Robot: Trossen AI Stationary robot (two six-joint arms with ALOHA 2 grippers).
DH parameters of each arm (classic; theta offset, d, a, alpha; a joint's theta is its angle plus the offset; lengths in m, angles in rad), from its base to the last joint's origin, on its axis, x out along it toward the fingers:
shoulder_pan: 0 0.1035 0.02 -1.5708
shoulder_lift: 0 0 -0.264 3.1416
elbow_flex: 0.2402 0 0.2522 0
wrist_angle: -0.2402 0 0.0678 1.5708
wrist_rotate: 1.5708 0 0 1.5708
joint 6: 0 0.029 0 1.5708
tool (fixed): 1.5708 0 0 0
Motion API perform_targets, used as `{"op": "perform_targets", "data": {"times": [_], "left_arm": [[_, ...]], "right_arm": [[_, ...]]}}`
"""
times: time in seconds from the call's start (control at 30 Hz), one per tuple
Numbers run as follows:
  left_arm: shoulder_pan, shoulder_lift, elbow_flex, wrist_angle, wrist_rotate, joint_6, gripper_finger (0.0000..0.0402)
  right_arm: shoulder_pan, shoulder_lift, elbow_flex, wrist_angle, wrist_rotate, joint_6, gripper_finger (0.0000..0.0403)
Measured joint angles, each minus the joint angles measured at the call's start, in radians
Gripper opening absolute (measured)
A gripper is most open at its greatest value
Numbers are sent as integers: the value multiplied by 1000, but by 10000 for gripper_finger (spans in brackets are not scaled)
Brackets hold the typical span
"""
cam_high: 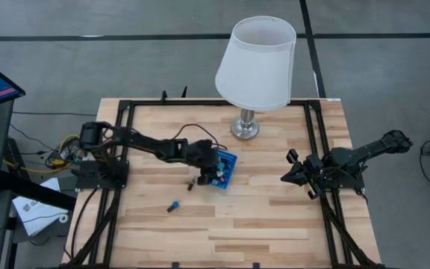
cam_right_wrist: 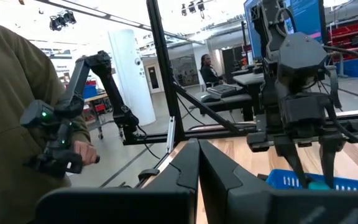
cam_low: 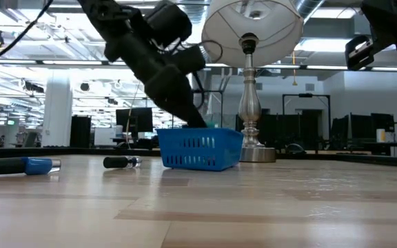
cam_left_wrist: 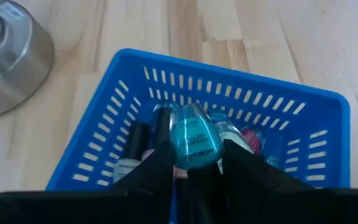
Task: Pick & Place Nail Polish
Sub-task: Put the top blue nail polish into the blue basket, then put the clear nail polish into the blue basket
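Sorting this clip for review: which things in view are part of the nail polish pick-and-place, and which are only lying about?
Job:
- teal nail polish bottle, held by the left gripper over the blue basket
- other bottles in the basket
- black-capped blue bottle and dark bottle on the table

Lying about:
- lamp
- right gripper, shut, waiting at the table's right side

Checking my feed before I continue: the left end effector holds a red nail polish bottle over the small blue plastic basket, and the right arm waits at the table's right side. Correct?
Not quite. The bottle in the left end effector is teal, not red, as the left wrist view shows. It is over the small blue plastic basket, and the right arm waits at the right.
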Motion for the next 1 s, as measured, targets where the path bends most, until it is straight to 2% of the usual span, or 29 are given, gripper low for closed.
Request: {"op": "perform_targets", "data": {"times": [0.07,0.13,0.33,0.4,0.5,0.6,0.73,0.87,1.0], "left_arm": [[0,13,4,7,5,-2,104],[-1,21,4,6,-6,-2,127],[-1,-2,4,1,-64,-20,255],[-1,-49,4,-40,-78,-79,292],[-19,-153,5,-144,-162,-211,327],[-64,-265,-18,-238,-234,-320,336],[-163,-386,-98,-311,-366,-478,324],[-262,-413,-187,-314,-454,-624,308],[-322,-371,-236,-310,-507,-709,301]], "right_arm": [[0,0,0,-3,0,0,0],[0,0,0,-3,0,0,0],[0,0,0,-3,0,0,0],[0,0,0,-3,0,0,0],[0,0,0,-3,0,0,0],[0,0,0,-3,0,0,0],[0,0,0,-3,0,0,0],[0,0,0,-7,0,0,0],[0,0,0,-11,0,0,0]]}}
